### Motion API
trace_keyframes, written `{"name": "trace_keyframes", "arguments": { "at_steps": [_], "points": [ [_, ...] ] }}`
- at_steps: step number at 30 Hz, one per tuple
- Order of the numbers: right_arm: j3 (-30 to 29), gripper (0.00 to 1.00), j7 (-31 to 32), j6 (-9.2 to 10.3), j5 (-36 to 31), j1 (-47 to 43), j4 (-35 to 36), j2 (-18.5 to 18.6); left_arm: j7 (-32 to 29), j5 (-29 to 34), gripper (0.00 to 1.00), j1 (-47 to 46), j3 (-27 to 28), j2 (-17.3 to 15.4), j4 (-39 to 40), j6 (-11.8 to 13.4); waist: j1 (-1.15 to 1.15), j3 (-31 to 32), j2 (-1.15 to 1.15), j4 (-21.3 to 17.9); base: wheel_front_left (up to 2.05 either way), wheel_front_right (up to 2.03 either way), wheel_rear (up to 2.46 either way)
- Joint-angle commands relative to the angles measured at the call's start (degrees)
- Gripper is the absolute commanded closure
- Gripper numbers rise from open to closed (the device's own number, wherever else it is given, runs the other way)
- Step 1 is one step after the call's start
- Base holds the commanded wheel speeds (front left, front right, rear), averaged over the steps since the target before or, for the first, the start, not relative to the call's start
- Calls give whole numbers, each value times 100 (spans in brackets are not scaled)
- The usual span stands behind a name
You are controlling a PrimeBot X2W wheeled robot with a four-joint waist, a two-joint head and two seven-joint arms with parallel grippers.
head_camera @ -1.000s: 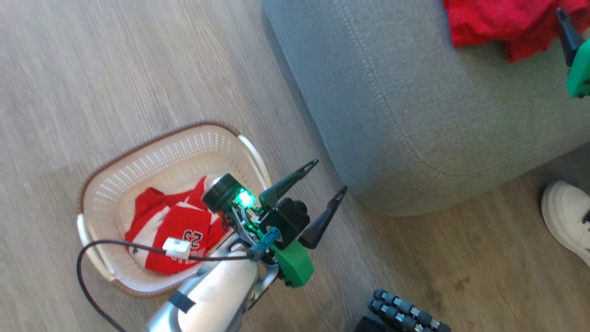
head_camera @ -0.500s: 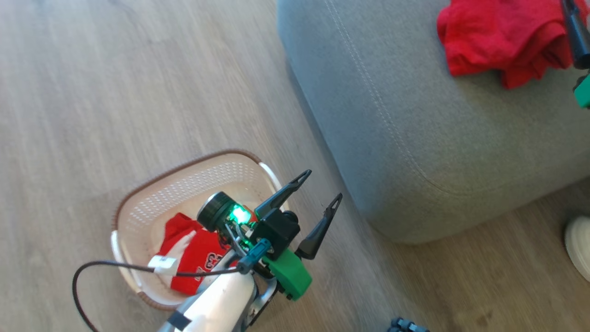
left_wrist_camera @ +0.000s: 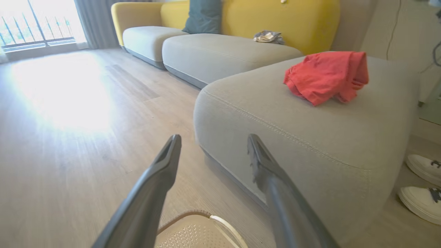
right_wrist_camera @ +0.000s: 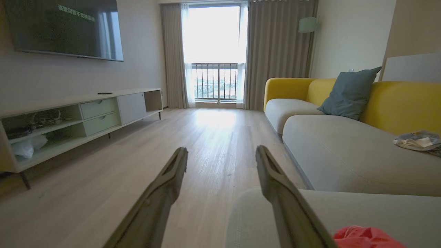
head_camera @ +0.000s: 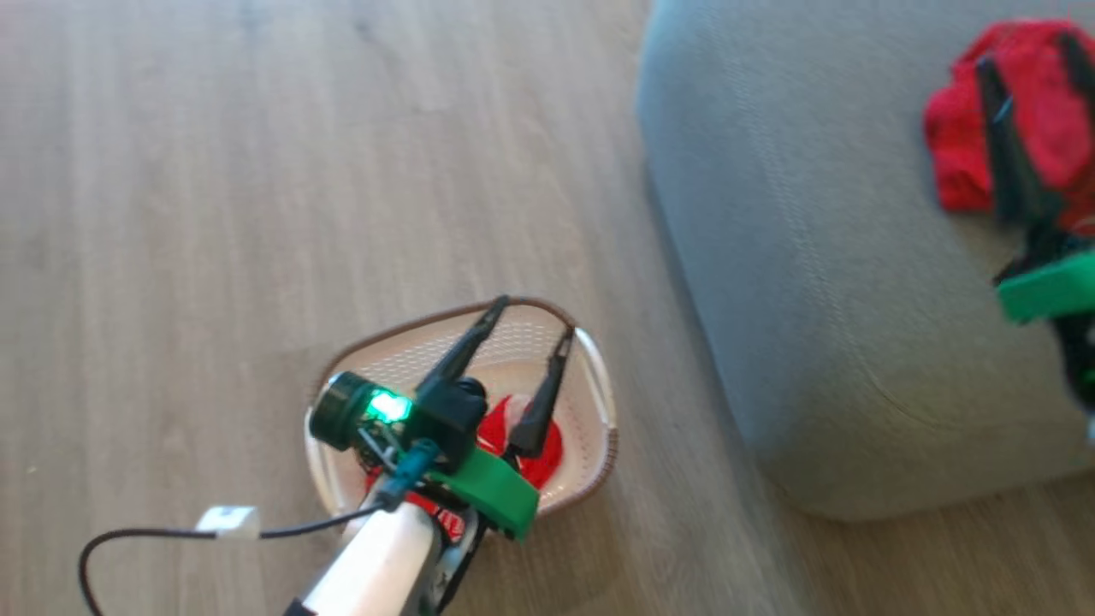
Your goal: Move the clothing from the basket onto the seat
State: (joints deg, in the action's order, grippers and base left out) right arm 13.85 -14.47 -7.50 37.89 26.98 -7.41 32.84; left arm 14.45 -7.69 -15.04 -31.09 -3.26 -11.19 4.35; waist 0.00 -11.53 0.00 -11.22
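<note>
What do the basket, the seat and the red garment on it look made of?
The basket looks like moulded plastic, cream and matte: rows of holes in the wall, brown woven-look rim. The seat looks like grey upholstery fabric, matte, with a pale stitched seam. The red garment is soft cloth, maybe knit; it lies crumpled in folds.

Two red garments (left_wrist_camera: 324, 75) (head_camera: 547, 462), one basket (head_camera: 385, 359), one seat (head_camera: 813, 299), two white shoes (left_wrist_camera: 423, 167).
</note>
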Motion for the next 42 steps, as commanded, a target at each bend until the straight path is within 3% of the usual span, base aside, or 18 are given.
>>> {"name": "trace_keyframes", "arguments": {
  "at_steps": [1, 8, 15, 20, 31, 42],
  "points": [
    [-130, 0, -51, 1, -106, -153, 397, -6, 55, -68, 0, -21, 297, 37, 274, 102, 0, 193, 0, 339, 0, 0, 0],
    [-312, 0, -52, 1, -381, -817, 875, -494, 55, -165, 0, 226, 772, 38, 551, 397, 0, 407, 0, 782, 0, 0, 0],
    [-407, 0, -52, 1, -541, -1410, 823, -946, 55, -284, 0, 557, 1303, 38, 848, 1015, 0, 589, 0, 1149, 0, 0, 0],
    [-463, 0, -52, 1, -724, -1791, 708, -1191, 55, -356, 0, 743, 1483, 38, 827, 1275, 0, 705, 0, 1335, 0, 0, 0],
    [-702, 0, -52, 1, -1196, -2436, 504, -1844, 55, -464, 0, 1019, 1723, 38, 829, 1318, 0, 786, 0, 1532, 0, 0, 0],
    [-854, 0, -52, 1, -1616, -2592, 367, -2093, 55, -353, 0, 1134, 1564, 38, 558, 1201, 0, 793, 0, 1500, 0, 0, 0]
  ]
}}
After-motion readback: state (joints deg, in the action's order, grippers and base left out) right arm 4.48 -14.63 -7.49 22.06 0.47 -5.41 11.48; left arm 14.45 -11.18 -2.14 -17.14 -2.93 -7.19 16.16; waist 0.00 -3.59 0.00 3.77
